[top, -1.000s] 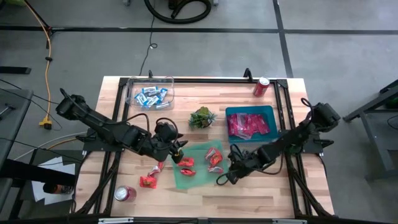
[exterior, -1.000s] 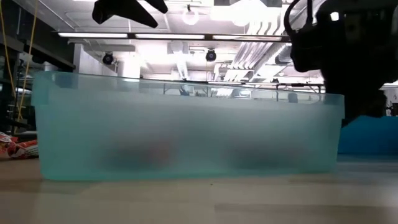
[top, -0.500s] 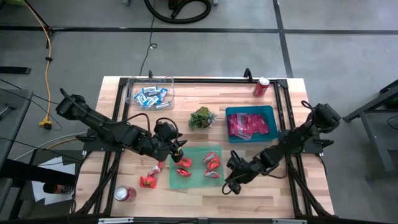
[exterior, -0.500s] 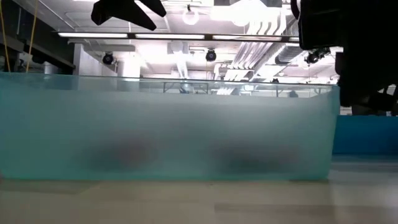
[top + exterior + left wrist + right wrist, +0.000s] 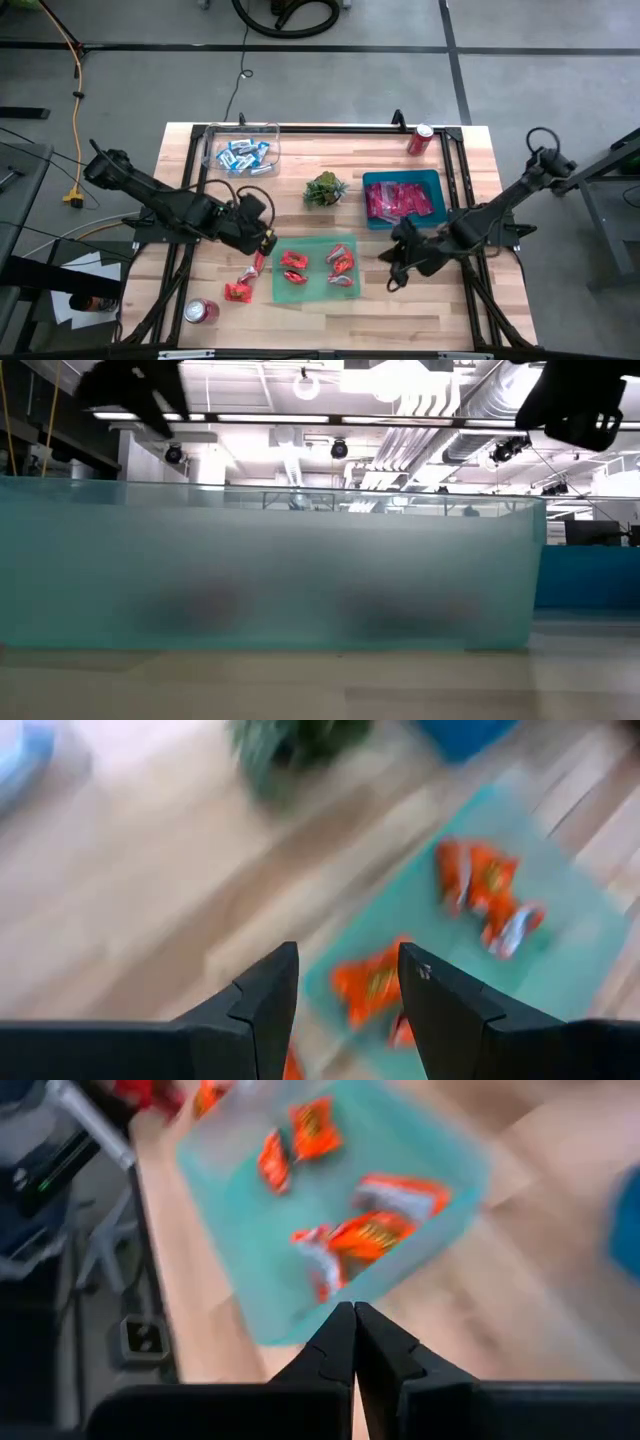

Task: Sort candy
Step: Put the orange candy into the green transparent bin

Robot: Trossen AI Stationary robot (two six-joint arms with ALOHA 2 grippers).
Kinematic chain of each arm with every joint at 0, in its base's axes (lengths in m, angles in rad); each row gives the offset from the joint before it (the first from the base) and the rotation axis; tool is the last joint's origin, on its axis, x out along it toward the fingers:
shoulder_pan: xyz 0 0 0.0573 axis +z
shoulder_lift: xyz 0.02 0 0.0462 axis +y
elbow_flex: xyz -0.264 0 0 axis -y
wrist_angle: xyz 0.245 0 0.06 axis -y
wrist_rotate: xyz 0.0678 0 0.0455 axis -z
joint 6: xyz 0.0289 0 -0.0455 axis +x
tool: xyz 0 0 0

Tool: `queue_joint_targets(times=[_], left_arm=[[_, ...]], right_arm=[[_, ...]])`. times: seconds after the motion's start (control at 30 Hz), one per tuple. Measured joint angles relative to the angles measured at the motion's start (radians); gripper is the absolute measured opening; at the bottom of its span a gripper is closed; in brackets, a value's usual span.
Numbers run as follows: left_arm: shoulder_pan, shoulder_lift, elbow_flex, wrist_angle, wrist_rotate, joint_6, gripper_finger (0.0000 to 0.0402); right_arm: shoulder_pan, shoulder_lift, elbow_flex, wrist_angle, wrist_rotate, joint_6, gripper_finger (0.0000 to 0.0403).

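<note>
Several red-orange candies [image 5: 293, 262] lie in a shallow green tray [image 5: 312, 290] near the table's front; the same candies [image 5: 372, 1235] show in the right wrist view. Two more candies [image 5: 243, 280] rest on the bare wood left of the tray. My left gripper [image 5: 266, 244] hovers open just off the tray's left edge, with nothing between its fingers [image 5: 265, 1010]. My right gripper [image 5: 392, 270] hangs shut to the right of the tray, above the table. In the low view the tray's frosted wall [image 5: 270, 570] fills the picture.
A clear bin [image 5: 240, 152] of blue-and-white candies stands far left, and a blue bin [image 5: 402, 197] of pink ones far right. A small green plant [image 5: 325, 188] sits between them. Red cans stand at the far right [image 5: 419, 138] and near left [image 5: 201, 311].
My right gripper, shut throughout, has risen from the table and drawn back toward the right edge. The green tray first slid a little toward the near-left and squared up, then stayed put. My left gripper has pulled back toward the left edge, off the tray.
</note>
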Motion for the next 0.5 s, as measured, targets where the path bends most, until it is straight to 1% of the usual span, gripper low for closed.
queue_joint_targets(times=[0.1,0.2,0.33,0.5], left_arm=[[-0.032,0.021,-0.02,-0.014,0.095,-0.073,0.0161],[-0.095,0.046,-0.055,0.019,0.151,-0.147,0.0161],[-0.206,0.099,-0.083,0.018,0.189,-0.256,0.0161],[-0.306,0.155,-0.12,0.018,0.319,-0.342,0.0161]], right_arm=[[0.0,-0.062,0.0,-0.079,0.063,0.017,0.0],[0.0,-0.092,0.0,-0.124,0.098,0.018,0.0],[0.0,-0.095,0.0,-0.144,0.105,0.018,0.0],[0.0,-0.09,0.0,-0.167,0.105,0.013,0.0]])
